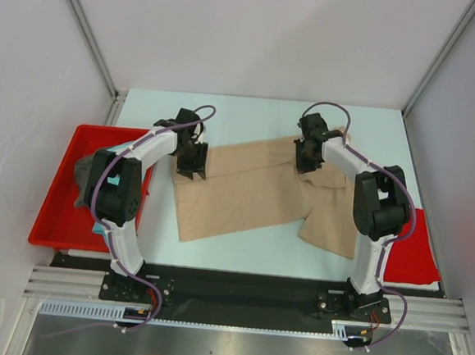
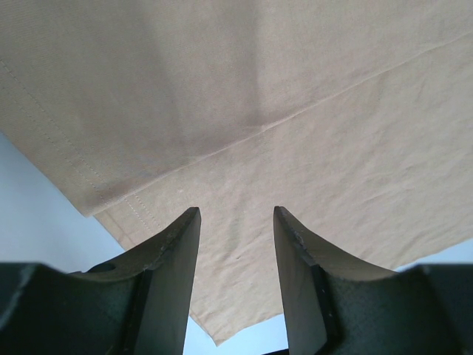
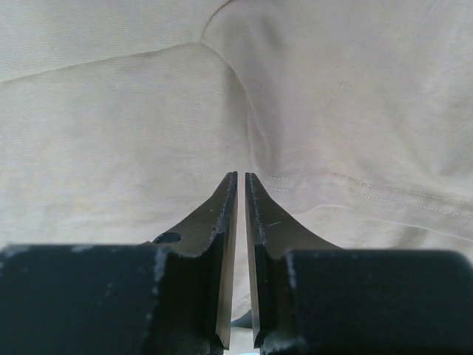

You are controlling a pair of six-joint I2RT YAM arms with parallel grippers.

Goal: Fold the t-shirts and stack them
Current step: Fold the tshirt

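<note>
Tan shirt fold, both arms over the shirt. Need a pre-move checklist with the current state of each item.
1. Left gripper open: ok. Its fingers stand apart above the tan t-shirt, near its left edge.
2. Right gripper pinching cloth: cannot tell. Jaws are nearly together, with no cloth visible between them.
3. Shirt lying flat: not ok. A fold line runs across it and the lower right part sits skewed.
4. Shirt apart from the red mat: ok. Its right edge stops short of the mat.
5. Other cloth out of the way: ok. The dark grey t-shirt lies in the red tray, apart from the tan one.
</note>
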